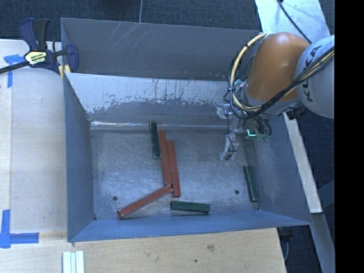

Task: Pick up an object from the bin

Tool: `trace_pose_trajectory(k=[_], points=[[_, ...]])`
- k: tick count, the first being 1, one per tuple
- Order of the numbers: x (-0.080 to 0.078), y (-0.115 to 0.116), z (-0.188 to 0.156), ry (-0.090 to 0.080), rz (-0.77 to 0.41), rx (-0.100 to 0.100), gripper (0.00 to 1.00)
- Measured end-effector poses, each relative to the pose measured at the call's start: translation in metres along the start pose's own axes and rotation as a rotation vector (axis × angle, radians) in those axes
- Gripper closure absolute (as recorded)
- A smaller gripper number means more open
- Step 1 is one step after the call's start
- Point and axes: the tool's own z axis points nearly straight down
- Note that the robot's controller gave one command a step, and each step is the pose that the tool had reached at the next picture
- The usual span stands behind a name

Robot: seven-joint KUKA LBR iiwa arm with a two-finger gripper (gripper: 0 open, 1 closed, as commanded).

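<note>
My gripper (229, 151) hangs over the right part of the bin floor, its thin fingers close together with nothing seen between them. Below and right of it a dark green bar (251, 183) lies along the right wall. To its left two red-brown bars (168, 162) lie side by side near the middle, with another dark green bar (154, 140) next to their upper end.
A third red-brown bar (144, 202) lies slanted at the front left, and a dark green bar (190, 207) lies flat along the front wall. The arm with its orange cover and cables reaches in over the bin's right rim.
</note>
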Motion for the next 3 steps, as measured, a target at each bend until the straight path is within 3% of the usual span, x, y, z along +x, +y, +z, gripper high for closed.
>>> trace_pose_trajectory(k=[1,2,3], points=[[0.02,0.073,0.065,0.0,-0.063,-0.003,0.0],[0.057,0.125,-0.016,-0.013,-0.412,0.0,0.0],[0.039,0.144,0.054,-0.003,-0.902,0.001,0.0]])
